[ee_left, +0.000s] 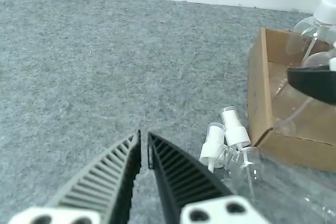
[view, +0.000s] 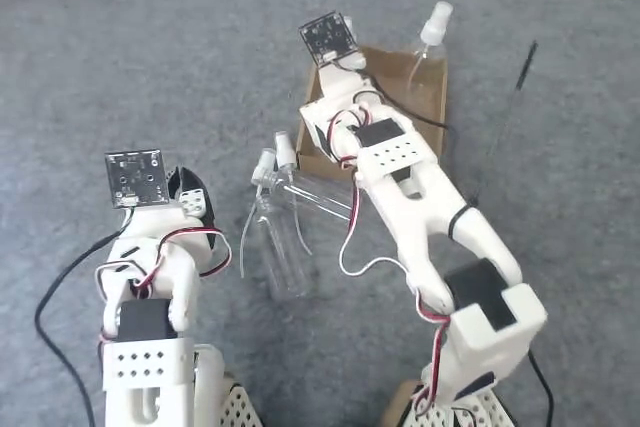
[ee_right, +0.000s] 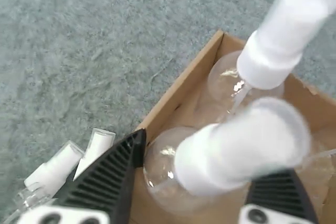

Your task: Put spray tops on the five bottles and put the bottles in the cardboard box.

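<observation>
Right wrist view: right pincer [ee_right: 205, 158] is open around 1 bottle [ee_right: 163, 174] inside the cardboard box [ee_right: 178, 94].

Four clear plastic bottles with white spray tops [view: 283, 257] were countable, two of them inside the one brown cardboard box [view: 430, 97].

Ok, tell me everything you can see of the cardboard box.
The cardboard box is plain brown, shallow and open-topped, sitting flat on the grey carpet. Clear bottles with white spray tops stand inside it, and the right gripper is over it. Two more bottles lie on the carpet just off its corner.
</observation>
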You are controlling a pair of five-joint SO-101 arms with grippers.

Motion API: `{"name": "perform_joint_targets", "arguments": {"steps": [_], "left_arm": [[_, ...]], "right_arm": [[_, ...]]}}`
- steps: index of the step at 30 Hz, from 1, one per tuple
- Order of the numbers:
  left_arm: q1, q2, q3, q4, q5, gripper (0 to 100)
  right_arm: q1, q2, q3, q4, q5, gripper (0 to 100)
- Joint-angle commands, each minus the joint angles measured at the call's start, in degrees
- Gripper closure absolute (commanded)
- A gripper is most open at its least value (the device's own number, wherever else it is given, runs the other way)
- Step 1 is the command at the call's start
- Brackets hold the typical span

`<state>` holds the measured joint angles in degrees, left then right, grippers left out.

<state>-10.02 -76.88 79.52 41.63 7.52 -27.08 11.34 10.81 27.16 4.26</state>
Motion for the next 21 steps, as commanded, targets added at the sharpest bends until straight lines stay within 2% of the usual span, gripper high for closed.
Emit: {"name": "perform_joint_targets", "arguments": {"steps": [1, 7, 12, 21], "left_arm": [[0.1, -0.9, -0.1, -1.7, 0.0, 99], [0.1, -0.9, -0.1, -1.6, 0.0, 99], [0.1, -0.9, -0.1, -1.6, 0.0, 99], [0.0, -0.9, 0.0, -1.5, 0.0, 99]], "right_arm": [[-0.2, -8.7, -2.8, 3.0, 0.0, 73.3], [0.1, -13.7, -2.9, 4.6, 0.8, 73.4], [-0.2, -19.9, -2.9, 11.3, 4.7, 73.4], [-0.7, -33.8, -2.5, 24.2, 4.7, 73.4]]}}
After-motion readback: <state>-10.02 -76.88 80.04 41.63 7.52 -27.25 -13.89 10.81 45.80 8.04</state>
